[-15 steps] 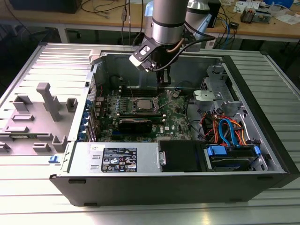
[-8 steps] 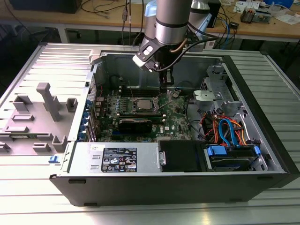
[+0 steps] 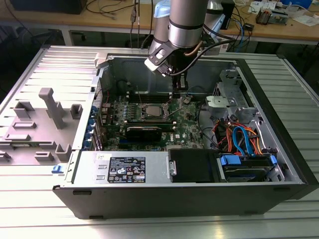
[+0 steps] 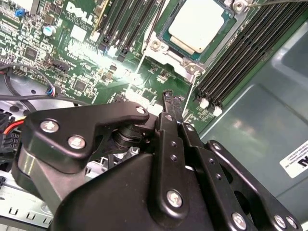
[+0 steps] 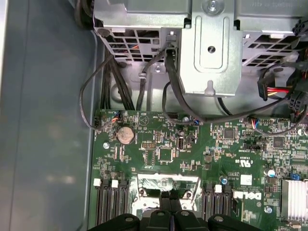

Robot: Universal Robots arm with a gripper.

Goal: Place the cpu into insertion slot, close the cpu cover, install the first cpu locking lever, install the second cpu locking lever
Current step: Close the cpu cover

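the cpu lies flat in the insertion slot, around the middle of the green motherboard. the cpu cover looks to be down over it, its window framing the chip. your end effector hangs just off the socket's edge, clenched, with nothing between its fingers. i judge the step in hand to be a locking lever. bring the closed tip onto the wire from above and sweep it slowly down and sideways under its catch. keep clear of the memory slots alongside. by count: one cpu, one slot, one cover. two thin bright wires run from the socket's corners, likely the levers. there are two banks of memory slots, one on each side of the socket, one coin cell, and one case on the surface.
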